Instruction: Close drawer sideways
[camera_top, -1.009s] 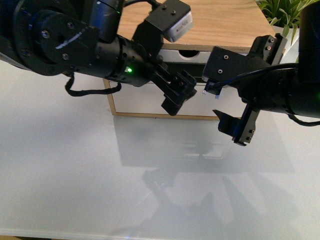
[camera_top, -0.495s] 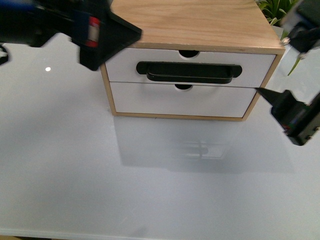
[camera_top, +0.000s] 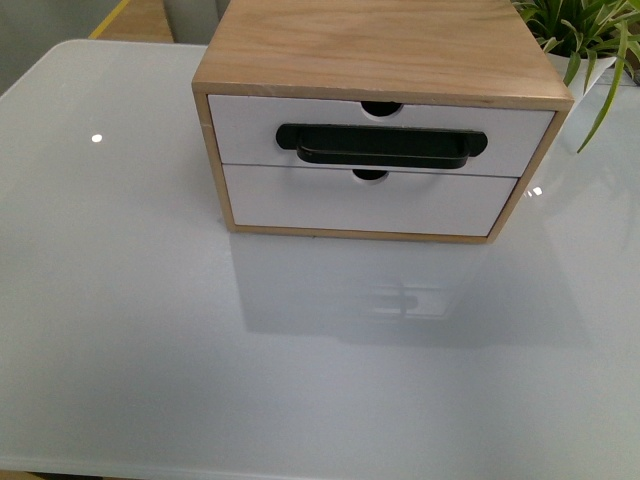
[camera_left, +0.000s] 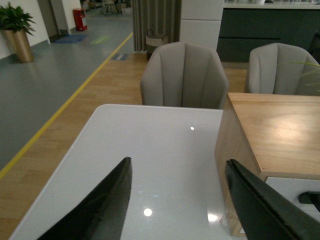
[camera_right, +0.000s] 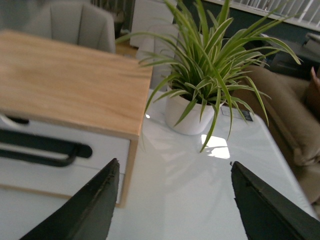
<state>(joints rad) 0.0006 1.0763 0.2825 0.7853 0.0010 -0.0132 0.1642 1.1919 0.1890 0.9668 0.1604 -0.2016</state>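
Drawer (camera_top: 380, 145) flush in cabinet (camera_top: 380, 50), left gripper (camera_left: 177, 165) and right gripper (camera_right: 174, 165) spread wide, finger bases cut off

White drawer (camera_top: 250, 125) with black handle (camera_top: 380, 147), light wood cabinet (camera_top: 380, 45), white table (camera_top: 150, 330), green plant (camera_right: 207, 82)

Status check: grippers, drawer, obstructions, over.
Left gripper open, empty. Right gripper open, empty. White-fronted drawer with black bar handle sits flush in wooden cabinet. Green potted plant beside cabinet, apart.
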